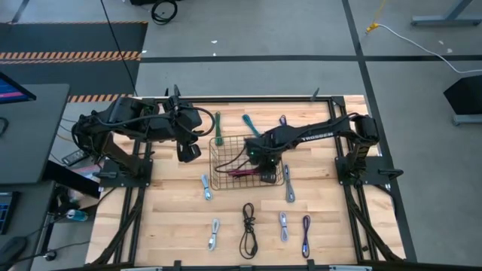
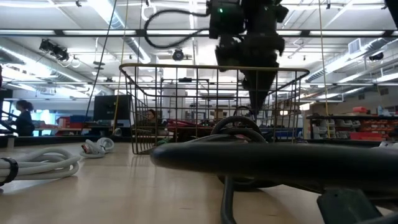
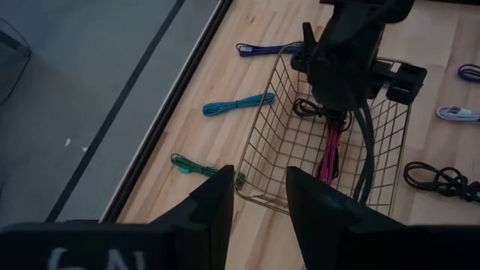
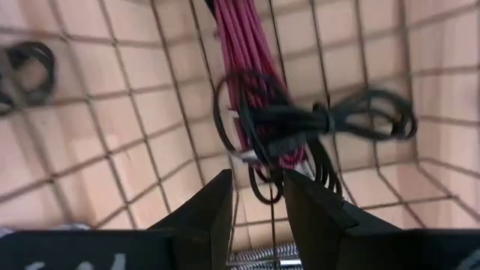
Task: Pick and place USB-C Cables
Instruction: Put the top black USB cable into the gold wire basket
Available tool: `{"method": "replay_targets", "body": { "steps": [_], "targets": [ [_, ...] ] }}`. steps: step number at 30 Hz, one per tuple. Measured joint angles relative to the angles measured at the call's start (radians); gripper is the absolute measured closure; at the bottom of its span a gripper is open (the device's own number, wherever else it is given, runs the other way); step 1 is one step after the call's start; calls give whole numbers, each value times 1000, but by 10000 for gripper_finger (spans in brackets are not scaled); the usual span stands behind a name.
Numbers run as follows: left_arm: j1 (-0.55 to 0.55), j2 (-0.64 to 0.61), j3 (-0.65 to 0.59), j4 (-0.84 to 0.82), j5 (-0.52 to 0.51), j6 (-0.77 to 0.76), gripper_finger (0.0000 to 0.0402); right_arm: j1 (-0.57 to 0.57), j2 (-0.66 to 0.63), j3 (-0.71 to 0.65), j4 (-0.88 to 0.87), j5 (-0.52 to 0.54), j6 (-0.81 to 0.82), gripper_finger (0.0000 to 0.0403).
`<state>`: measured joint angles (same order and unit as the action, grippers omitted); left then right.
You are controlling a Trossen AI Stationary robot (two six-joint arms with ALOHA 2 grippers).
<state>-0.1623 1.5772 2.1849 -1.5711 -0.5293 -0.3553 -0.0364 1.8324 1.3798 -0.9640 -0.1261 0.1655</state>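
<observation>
Right pincer point(image 4: 255, 206), slightly parted and empty, above black cable point(image 4: 330, 120) and magenta cable point(image 4: 251, 45) inside basket point(image 1: 226, 143). Left pincer point(image 3: 255, 199), slightly parted and empty, left of basket. Other cables lie across table point(image 1: 173, 218).

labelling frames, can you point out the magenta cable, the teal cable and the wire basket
magenta cable point(image 4: 251, 56), right wrist view, middle of its strands
teal cable point(image 3: 238, 103), left wrist view, middle of its length
wire basket point(image 3: 264, 112), left wrist view, side wall
</observation>
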Motion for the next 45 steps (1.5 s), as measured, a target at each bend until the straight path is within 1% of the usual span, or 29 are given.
{"method": "replay_targets", "body": {
  "steps": [6, 12, 19, 21, 23, 25, 26, 31, 35, 39, 42, 45],
  "targets": [
    [0, 0, 0, 0, 0, 0, 271, 0, 0, -39, 63, 1, 15, 275],
    [0, 0, 0, 0, 0, 0, 271, -1, 0, -40, 135, 1, 15, 275],
    [0, 0, 0, 0, 0, 0, 271, -10, 0, -40, 141, 2, 19, 280],
    [0, 0, 0, 0, 0, 0, 271, -13, 0, -40, 141, 0, 25, 296],
    [0, 0, 0, 0, 0, 0, 271, -14, 0, -40, 141, -3, 24, 331],
    [0, 0, 0, 0, 0, 0, 271, -14, 0, -40, 141, -4, 18, 378],
    [0, 0, 0, 0, 0, 0, 271, -14, 0, -40, 141, -5, 15, 388],
    [0, 0, 0, 0, 0, 0, 271, -11, 0, -20, 133, -6, 18, 395],
    [0, 0, 0, 0, 0, 0, 271, -2, 0, 63, 131, 5, 27, 395],
    [0, 0, 0, 0, 0, 0, 271, -2, -1, 159, 134, 94, 121, 395],
    [0, 0, 0, 0, 0, 0, 271, -3, -1, 205, 132, 172, 247, 395],
    [0, 0, 0, 0, 0, 0, 271, 3, -1, 221, 133, 230, 394, 395]
  ]
}}
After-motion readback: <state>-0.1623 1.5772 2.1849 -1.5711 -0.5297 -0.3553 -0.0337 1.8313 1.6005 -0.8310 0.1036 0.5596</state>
